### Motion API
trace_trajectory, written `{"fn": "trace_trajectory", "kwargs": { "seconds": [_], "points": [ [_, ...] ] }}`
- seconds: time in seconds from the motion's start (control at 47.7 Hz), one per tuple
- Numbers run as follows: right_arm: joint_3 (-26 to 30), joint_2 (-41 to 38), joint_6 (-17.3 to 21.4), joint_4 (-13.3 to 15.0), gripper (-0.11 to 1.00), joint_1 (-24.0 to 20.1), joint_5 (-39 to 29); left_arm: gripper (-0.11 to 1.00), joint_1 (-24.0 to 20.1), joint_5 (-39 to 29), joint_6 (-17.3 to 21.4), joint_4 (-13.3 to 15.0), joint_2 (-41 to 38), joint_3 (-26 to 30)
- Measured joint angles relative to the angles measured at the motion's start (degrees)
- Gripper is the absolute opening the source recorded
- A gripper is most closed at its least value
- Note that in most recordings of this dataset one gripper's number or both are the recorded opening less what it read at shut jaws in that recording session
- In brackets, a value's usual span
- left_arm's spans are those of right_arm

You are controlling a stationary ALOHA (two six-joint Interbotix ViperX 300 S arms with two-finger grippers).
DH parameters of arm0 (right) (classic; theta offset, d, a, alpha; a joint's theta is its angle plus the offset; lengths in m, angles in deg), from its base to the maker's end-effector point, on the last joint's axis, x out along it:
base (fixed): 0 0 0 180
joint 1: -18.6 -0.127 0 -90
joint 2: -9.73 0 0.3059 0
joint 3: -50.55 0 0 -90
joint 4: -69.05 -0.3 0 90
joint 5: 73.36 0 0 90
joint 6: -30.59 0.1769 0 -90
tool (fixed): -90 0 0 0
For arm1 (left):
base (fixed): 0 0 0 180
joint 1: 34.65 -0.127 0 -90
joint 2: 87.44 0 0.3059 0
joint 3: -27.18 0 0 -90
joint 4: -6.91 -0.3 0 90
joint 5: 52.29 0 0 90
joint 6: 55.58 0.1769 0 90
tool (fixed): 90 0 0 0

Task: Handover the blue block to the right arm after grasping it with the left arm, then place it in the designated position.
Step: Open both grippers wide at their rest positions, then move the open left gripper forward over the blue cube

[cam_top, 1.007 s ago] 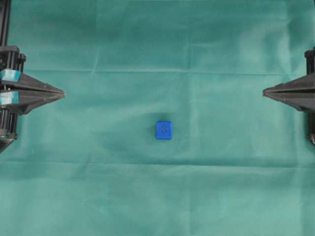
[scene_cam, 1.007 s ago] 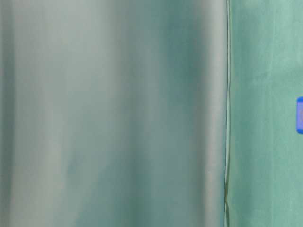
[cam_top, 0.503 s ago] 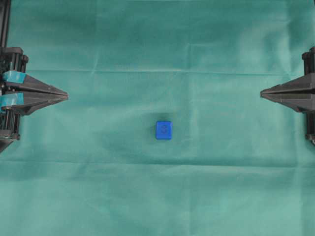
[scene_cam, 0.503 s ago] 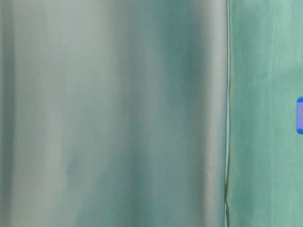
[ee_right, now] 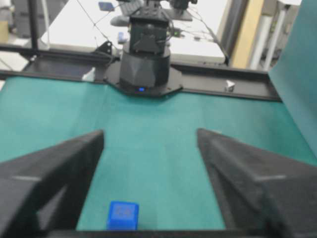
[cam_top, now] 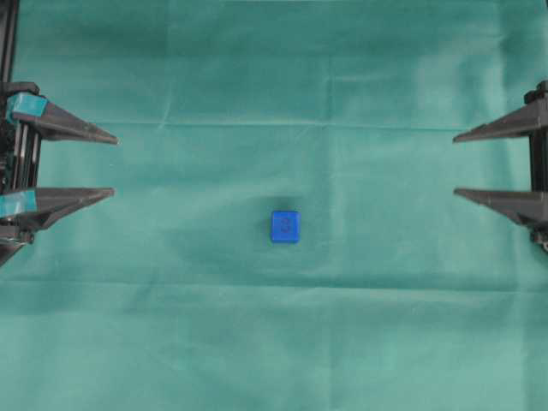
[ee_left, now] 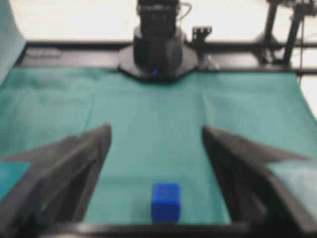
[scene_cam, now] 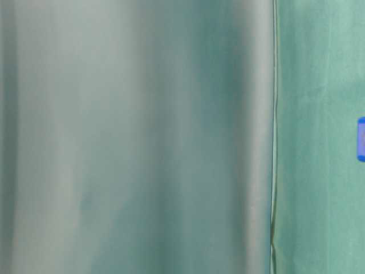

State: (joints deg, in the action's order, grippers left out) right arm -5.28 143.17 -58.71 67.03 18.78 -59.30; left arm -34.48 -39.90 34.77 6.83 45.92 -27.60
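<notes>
Left end effector [cam_top: 114,165] with teal-banded fingers spread wide at the left edge, right end effector [cam_top: 454,165] with plain black fingers spread wide at the right edge, blue block [cam_top: 285,226] lying alone mid-surface on green cloth [cam_top: 274,342], well apart from both
</notes>
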Motion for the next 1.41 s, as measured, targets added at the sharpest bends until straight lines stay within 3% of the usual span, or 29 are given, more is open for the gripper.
{"fn": "trace_trajectory", "kwargs": {
  "seconds": [0.063,0.923,1.405],
  "points": [
    [0.09,-0.09,0.00,-0.18,0.94,0.18,0.00,1.00,0.00,0.00,0.00,0.00,0.00,0.00],
    [0.18,-0.18,0.00,-0.26,0.94,0.53,0.00,1.00,0.00,-0.88,-0.35,0.00,-0.97,0.88],
    [0.18,-0.53,0.00,-0.26,0.94,0.53,0.09,1.00,0.00,0.44,-0.18,0.00,-15.56,10.55]
  ]
}}
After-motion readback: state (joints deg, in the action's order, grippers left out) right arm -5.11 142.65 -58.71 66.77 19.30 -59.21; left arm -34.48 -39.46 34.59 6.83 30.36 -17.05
